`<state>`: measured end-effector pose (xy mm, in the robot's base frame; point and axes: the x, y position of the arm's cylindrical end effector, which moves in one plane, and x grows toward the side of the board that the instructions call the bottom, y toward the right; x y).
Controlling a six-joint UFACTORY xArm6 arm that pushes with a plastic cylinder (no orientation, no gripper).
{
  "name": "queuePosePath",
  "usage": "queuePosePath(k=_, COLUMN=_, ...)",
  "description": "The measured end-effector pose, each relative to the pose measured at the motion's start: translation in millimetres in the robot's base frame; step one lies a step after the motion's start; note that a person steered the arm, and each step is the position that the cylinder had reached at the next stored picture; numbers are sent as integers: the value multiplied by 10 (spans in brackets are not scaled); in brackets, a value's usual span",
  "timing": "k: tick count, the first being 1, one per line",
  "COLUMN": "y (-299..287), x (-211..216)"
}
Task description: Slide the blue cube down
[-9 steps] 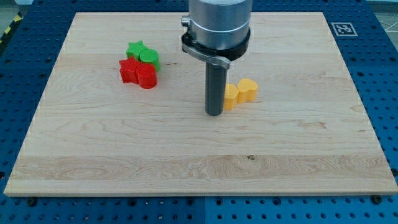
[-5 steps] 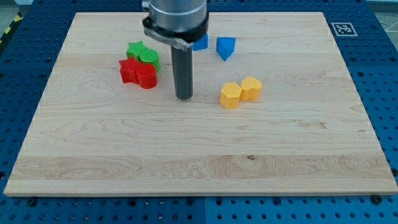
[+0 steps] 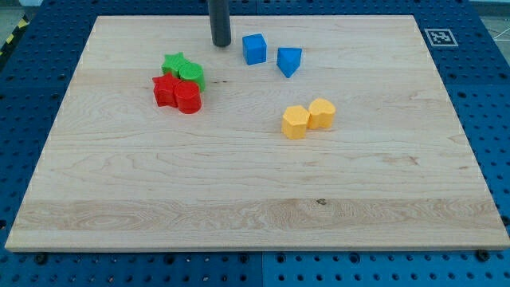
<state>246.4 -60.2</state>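
Observation:
The blue cube point(image 3: 254, 49) sits near the top middle of the wooden board point(image 3: 255, 191). A blue triangular block point(image 3: 289, 60) lies just to its right and slightly lower. My tip point(image 3: 221, 43) is at the view's top, a short way left of the blue cube and level with its top edge, with a small gap between them. The rod rises out of the view's top.
A green star and a green round block point(image 3: 184, 68) cluster with a red star and a red round block point(image 3: 177, 93) at the left. Two yellow blocks point(image 3: 307, 118) sit together right of centre.
The rod has moved from the board's middle, beside the yellow blocks, up and left to the top beside the blue cube. The two yellow blocks have shifted slightly right; no other block has moved.

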Motion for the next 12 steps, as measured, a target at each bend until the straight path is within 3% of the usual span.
queuePosePath(k=1, y=356, x=-131)
queuePosePath(k=4, y=482, x=423)
queuePosePath(k=6, y=651, x=117)
queuePosePath(k=9, y=634, x=308)
queuePosePath(k=12, y=878, x=838)
